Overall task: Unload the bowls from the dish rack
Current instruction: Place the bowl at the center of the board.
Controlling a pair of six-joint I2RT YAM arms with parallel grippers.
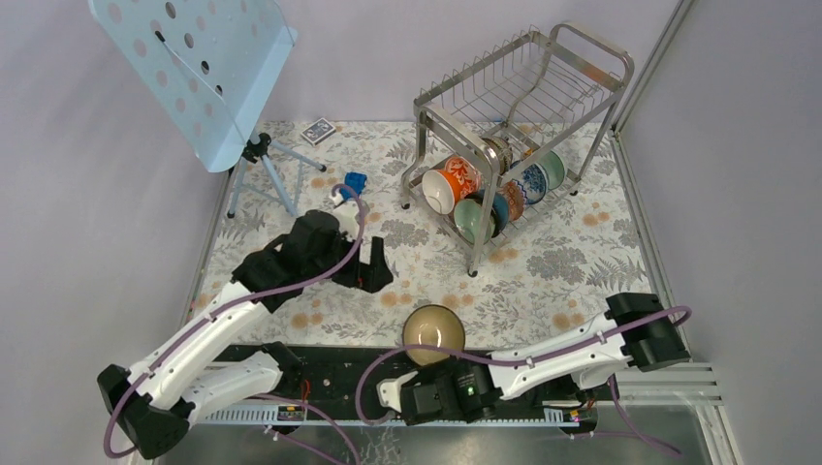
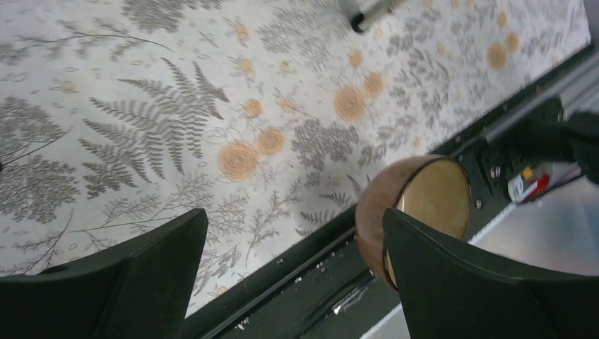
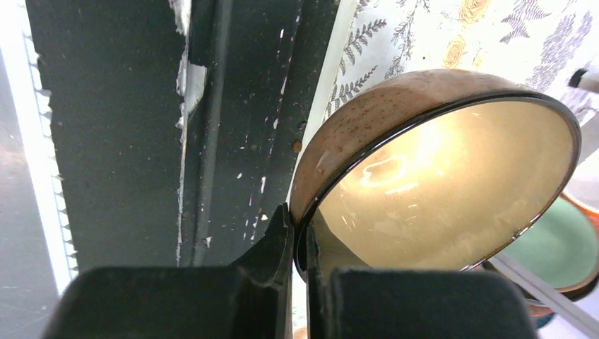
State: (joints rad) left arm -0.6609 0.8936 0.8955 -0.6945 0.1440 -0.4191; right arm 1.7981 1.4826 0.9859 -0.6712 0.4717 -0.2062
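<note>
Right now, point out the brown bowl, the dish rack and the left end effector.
brown bowl (image 1: 433,327), top external view, tan inside.
dish rack (image 1: 509,87), top external view, upper wire tier.
left end effector (image 2: 293,215), left wrist view, midway between its open fingertips.

Overhead view facing down, both wrist views close, all sharing brown bowl (image 1: 433,329)

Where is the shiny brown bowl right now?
Top view, bottom middle: the right gripper pinches the brown bowl by its rim at the near edge of the table, in front of the dish rack.
</note>
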